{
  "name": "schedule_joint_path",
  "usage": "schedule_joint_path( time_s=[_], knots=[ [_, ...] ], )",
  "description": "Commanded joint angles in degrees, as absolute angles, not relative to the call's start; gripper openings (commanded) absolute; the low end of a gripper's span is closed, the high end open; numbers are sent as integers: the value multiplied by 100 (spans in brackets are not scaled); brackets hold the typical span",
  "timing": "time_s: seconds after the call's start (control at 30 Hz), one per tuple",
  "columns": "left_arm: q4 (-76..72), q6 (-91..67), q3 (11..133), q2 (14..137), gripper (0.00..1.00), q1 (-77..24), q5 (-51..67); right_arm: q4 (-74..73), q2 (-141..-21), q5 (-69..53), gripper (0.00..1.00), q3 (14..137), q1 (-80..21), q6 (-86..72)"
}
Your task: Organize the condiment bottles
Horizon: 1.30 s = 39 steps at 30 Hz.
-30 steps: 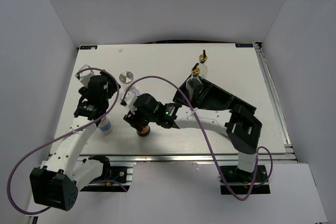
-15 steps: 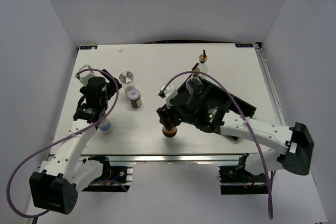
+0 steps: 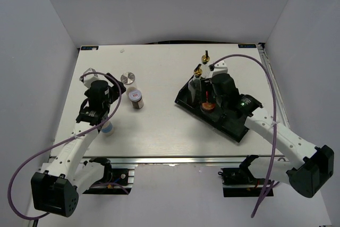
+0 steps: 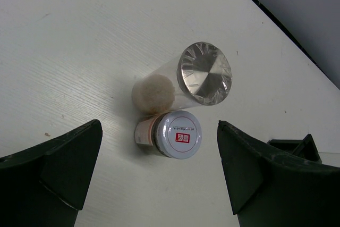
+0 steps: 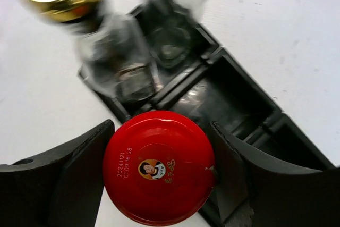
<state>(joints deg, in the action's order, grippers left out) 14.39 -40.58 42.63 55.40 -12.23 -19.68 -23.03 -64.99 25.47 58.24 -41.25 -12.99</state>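
White table [image 3: 159,126] | right gripper [image 3: 207,103] pinched red-capped brown jar [image 5: 158,166] over black three-compartment tray [image 3: 234,128], one clear glass bottle [image 3: 197,80] inside | left gripper [image 4: 157,169] spread above white-lidded jar [image 4: 175,134] | most bottles outside tray.

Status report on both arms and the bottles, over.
Right end effector shut on red-capped jar, over the tray. Left end effector open above white-lidded jar. Nothing blocking.

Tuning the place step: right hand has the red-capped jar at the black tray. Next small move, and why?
Probably carry the right hand further right over the tray first. It is shut on the red-capped jar, which is over the black tray, beside the glass bottle. Whether it is seated yet can't be told, so releasing now seems premature.
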Motion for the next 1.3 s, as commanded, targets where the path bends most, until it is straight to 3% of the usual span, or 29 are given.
schedule_joint_path(
  time_s=[0.0,0.27,0.67,1.07,1.17,1.2,1.27],
  knots=[
    [1336,-4192,4105,5449,98,-1239,-1802,-1626,-6451,2979,0,5924,-3745,-1257],
    [1309,-4149,3894,5414,98,-1239,-1652,-818,-7074,2496,0,5765,-2751,-1073],
    [1152,-4034,3612,5379,98,-1467,-1389,562,-7752,2725,0,5335,-2505,-932],
    [967,-3762,3867,6126,98,-2030,-1362,1240,-8252,2751,0,5062,-2382,-1019],
    [958,-3718,3937,6293,98,-2162,-1424,1099,-8218,2672,40,5028,-2382,-1160],
    [958,-3700,3964,6363,98,-2206,-1433,1012,-8174,2628,57,5010,-2382,-1204],
    [958,-3665,4008,6442,98,-2259,-1468,880,-8017,2610,67,4975,-2382,-1344]
  ],
)
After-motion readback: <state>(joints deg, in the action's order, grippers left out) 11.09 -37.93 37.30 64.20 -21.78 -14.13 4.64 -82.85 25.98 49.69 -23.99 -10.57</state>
